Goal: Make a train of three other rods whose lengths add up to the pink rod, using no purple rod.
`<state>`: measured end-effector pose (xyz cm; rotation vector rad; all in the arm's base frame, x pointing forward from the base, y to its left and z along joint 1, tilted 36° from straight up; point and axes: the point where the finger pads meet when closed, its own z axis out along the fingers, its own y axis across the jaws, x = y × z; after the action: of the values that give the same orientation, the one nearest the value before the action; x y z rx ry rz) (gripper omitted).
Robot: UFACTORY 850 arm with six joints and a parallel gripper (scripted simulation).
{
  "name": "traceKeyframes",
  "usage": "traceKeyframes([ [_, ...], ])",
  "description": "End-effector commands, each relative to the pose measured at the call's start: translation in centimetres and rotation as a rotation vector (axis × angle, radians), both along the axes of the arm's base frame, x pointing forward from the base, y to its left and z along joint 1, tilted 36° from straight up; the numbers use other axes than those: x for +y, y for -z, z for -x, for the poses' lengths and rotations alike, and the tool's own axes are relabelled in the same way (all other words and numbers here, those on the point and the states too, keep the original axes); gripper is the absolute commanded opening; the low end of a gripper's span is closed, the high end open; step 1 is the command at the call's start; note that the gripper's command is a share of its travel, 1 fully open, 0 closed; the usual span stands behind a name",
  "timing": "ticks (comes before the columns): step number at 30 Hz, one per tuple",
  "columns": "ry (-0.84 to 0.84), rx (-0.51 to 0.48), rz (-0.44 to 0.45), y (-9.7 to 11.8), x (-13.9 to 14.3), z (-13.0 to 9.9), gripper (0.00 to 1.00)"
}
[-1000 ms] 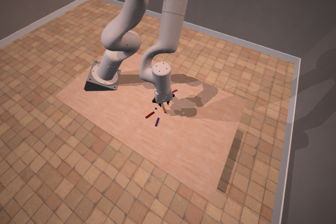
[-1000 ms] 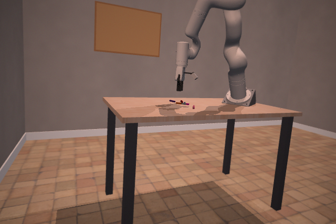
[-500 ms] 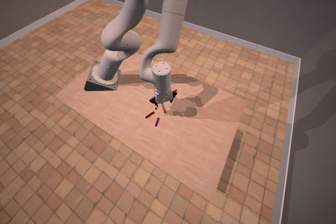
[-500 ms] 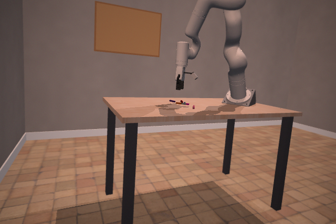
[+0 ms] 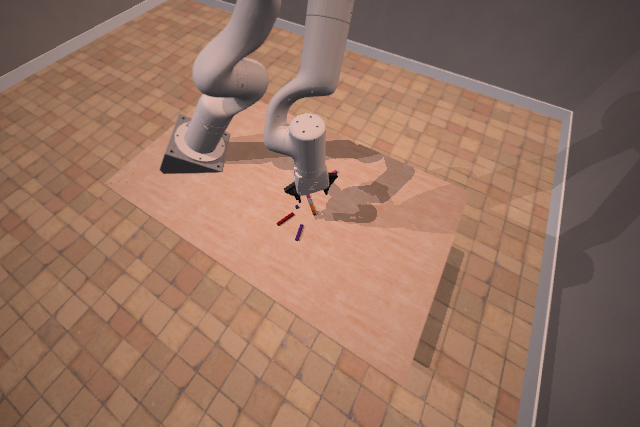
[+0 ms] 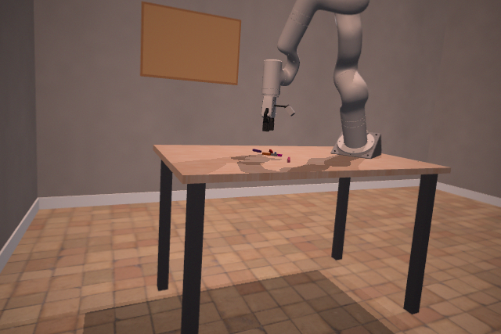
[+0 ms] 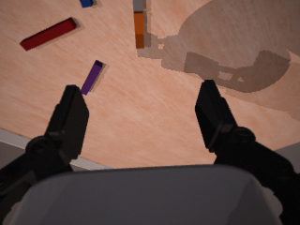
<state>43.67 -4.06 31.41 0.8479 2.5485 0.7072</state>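
My gripper (image 5: 308,190) (image 6: 267,126) (image 7: 142,97) is open and empty, well above the table (image 5: 361,277) (image 6: 210,168). Below and just ahead of it a line of rods lies end to end: an orange rod (image 5: 312,209) (image 7: 140,30) (image 6: 265,153), a grey rod (image 5: 310,202) (image 7: 139,5) and a magenta rod (image 5: 308,197) (image 6: 279,155). A red rod (image 5: 285,218) (image 7: 48,34), a purple rod (image 5: 299,232) (image 7: 92,77) (image 6: 256,150) and a small blue rod (image 5: 297,206) (image 7: 85,3) lie apart to the left of the line. The pink rod (image 5: 333,172) (image 6: 289,159) lies behind the gripper, mostly hidden in the top view.
The arm's base (image 5: 196,151) (image 6: 358,148) is bolted at one of the table's short edges. The arm's shadow falls on the table to the right of the rods. An orange board (image 6: 189,43) hangs on the wall.
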Motion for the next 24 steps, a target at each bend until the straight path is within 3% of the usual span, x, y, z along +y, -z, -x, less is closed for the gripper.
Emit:
traceKeyframes([
  [1,0.000,0.000,0.000,-0.9,-0.4,0.5,1.00],
  [13,0.000,0.000,0.000,-5.6,-2.4,3.2,1.00],
  [24,0.000,0.000,0.000,-6.1,-2.6,3.5,1.00],
])
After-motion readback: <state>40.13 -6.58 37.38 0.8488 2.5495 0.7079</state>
